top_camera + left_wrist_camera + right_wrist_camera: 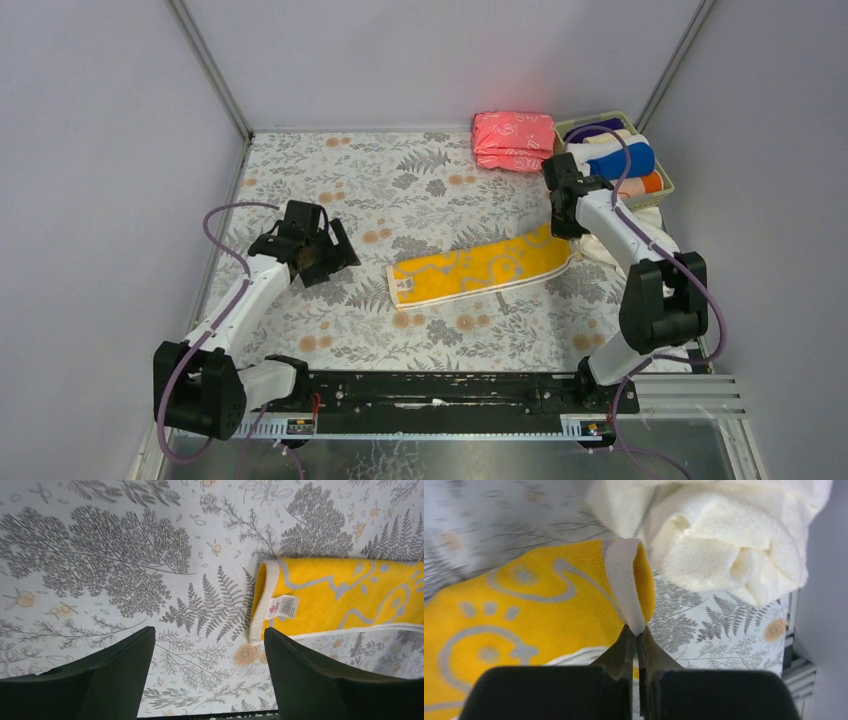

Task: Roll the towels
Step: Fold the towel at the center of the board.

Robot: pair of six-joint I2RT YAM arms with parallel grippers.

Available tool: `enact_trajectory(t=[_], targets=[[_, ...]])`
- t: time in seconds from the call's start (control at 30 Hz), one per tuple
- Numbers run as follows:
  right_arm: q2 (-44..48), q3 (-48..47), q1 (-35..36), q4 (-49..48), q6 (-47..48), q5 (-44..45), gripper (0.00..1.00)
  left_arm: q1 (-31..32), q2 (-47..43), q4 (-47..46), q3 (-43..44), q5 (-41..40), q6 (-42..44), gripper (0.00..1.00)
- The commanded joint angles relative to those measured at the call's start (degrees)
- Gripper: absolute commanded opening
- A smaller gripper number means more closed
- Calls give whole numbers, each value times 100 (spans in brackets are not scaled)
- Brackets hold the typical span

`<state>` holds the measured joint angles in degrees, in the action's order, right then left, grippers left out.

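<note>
At far left, left gripper [208, 632]: jaws wide apart, empty, towel's labelled end just to its right.
Yellow towel [485, 270]: flat on table [400, 180], long axis left-right.
Right gripper [636, 637]: closed, pinching towel's raised right edge.

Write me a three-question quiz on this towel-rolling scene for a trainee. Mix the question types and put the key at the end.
1. True or false: the left gripper is open and holds nothing.
2. Pick one. What is the right gripper shut on? A) nothing; B) the white-trimmed end of the yellow towel; C) a sponge.
3. Fill the gap: the care label sits at the end of the yellow towel nearer the ____ gripper.

Key: 1 true; 2 B; 3 left.
</note>
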<state>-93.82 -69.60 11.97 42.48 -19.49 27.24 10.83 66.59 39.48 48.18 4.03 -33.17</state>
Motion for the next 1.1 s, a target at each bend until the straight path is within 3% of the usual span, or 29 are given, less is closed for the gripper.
enact_trajectory(t=[0.0,0.23,0.5,0.7,0.83,1.07], targets=[[486,-261,363,195,225,-1185,0,-22,142,-557,-194,578,-249,80],[597,-226,1266,-279,-127,-2636,0,-3,496,-1264,-522,1175,-606,86],[-30,-694,2169,-620,-576,-3285,0,60,787,-1748,-765,1449,-787,95],[-546,-1139,2601,-805,-950,-3474,0,272,1031,-2089,-848,1588,-964,96],[-793,-1333,2780,-932,-1157,-3617,0,395,1240,-2242,-872,1607,-1048,91],[-1233,-1653,3121,-958,-1375,-3693,0,572,1528,-2515,-957,1711,-1110,73]])
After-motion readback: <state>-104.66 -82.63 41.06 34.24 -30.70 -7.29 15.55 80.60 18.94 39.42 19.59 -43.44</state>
